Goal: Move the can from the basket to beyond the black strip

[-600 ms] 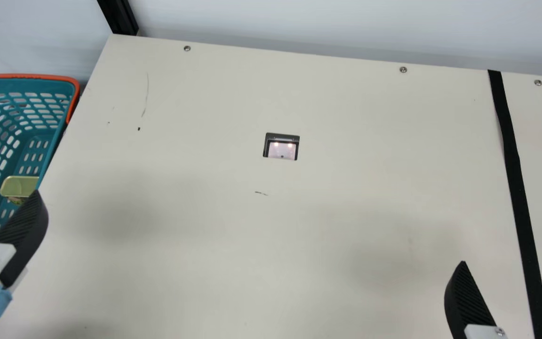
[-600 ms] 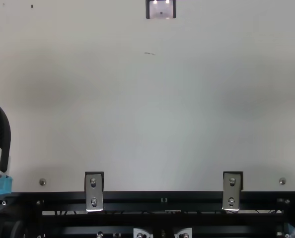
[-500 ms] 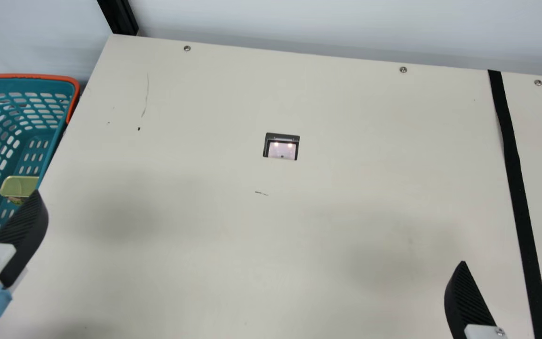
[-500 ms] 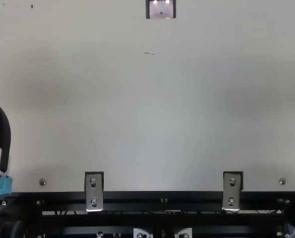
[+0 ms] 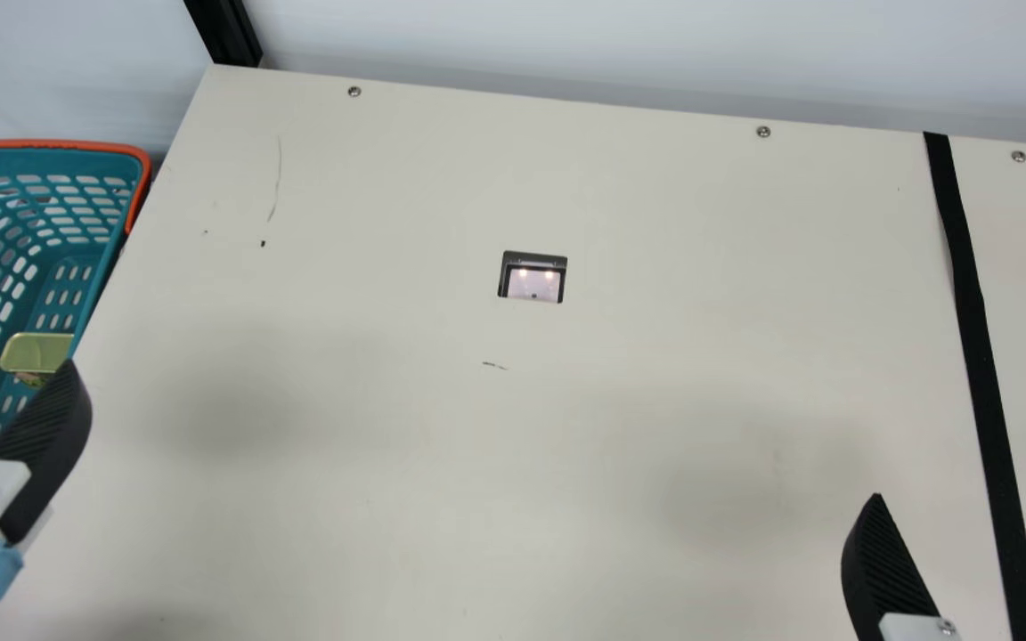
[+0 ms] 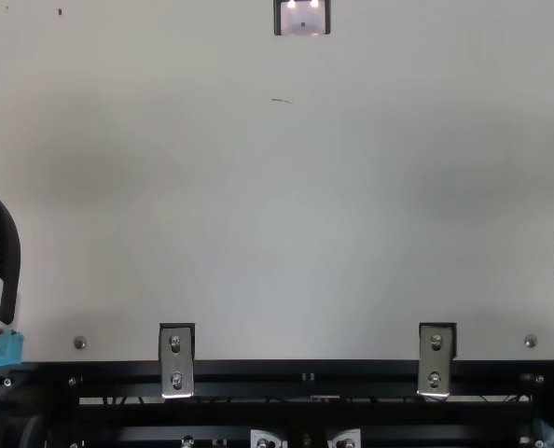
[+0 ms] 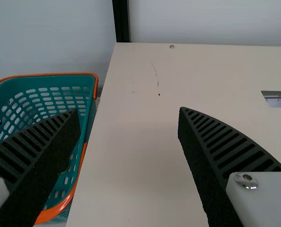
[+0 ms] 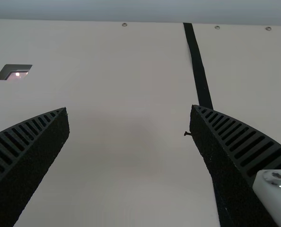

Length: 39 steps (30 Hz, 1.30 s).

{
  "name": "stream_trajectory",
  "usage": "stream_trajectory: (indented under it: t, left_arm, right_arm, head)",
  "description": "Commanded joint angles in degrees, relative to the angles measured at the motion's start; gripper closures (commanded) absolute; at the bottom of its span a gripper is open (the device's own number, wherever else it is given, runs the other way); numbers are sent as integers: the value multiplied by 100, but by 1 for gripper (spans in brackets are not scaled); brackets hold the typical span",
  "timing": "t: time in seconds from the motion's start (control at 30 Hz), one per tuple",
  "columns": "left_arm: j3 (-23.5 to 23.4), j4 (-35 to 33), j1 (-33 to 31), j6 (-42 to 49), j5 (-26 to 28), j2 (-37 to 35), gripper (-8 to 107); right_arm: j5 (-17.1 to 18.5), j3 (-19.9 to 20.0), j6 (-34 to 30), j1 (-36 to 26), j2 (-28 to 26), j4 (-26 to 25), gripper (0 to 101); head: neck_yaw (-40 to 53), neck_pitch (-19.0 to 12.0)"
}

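In the main view my left gripper [image 5: 8,369] stands open at the left, one finger in front of the basket's near side; my right gripper [image 5: 968,502] is open at the lower right, its fingers on either side of the black strip [image 5: 976,338]. A gold-coloured can [image 5: 36,352] lies low inside the teal basket [image 5: 50,160] with the orange rim, partly hidden by the basket wall and a left finger. The left wrist view has the left gripper [image 7: 128,110] with nothing between its fingers, the basket [image 7: 90,113] behind one. Parted fingers also show on the right gripper [image 8: 129,108] in its wrist view.
The cream table [image 5: 388,223] lies between basket and strip, the basket standing against its left edge. A small framed opening [image 5: 533,278] sits mid-table. A black post [image 5: 226,31] rises at the back left corner. Metal brackets [image 6: 176,361] line the front edge in the top view.
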Motion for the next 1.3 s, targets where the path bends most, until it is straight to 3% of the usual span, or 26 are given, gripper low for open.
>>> stream_trajectory:
  t: [0.0, 1.27]
  left_arm:
    - [0, 0, 0, 0, 0, 0, 9]
    - [0, 0, 0, 0, 0, 0, 9]
  right_arm:
    - [0, 0, 0, 0, 0, 0, 0]
    - [0, 0, 0, 0, 0, 0, 0]
  head:
    - [138, -1]
    - [138, -1]
